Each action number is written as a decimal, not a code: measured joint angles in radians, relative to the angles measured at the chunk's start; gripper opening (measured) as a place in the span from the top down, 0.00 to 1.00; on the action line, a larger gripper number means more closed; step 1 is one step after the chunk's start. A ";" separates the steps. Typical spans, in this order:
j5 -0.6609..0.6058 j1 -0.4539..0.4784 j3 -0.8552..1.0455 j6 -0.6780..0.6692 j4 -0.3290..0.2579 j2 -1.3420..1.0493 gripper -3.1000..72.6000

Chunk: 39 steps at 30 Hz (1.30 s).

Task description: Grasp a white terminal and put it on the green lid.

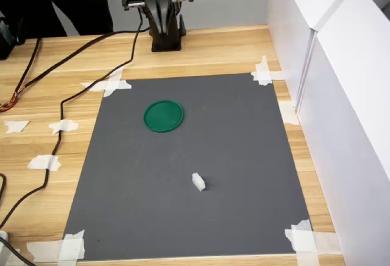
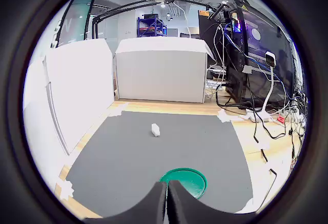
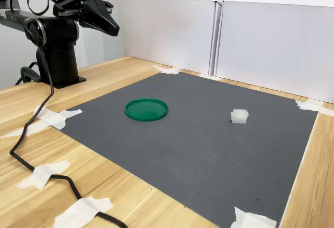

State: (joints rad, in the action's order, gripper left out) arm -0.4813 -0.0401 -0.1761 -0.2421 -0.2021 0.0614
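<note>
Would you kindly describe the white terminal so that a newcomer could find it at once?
Start at the dark grey mat taped onto the wooden table. The white terminal lies alone on it, apart from the green lid. It is a tiny raised block, unlike the flat tape scraps at the corners.

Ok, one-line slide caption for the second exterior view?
Gripper raised near its base, shut and empty; white terminal apart from green lid.
</note>
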 joint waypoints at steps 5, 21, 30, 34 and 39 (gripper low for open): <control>0.000 0.000 0.000 0.000 0.000 0.000 0.98; 0.000 0.000 0.000 0.000 0.000 0.000 0.98; 0.029 0.000 0.000 0.000 0.000 0.021 0.98; 0.071 0.000 -0.014 -0.001 0.000 0.115 0.98; 0.078 0.000 -0.102 -0.020 0.000 0.273 0.98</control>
State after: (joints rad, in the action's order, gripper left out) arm -0.4032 -0.0405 -0.2781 -0.2619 -0.2021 0.3347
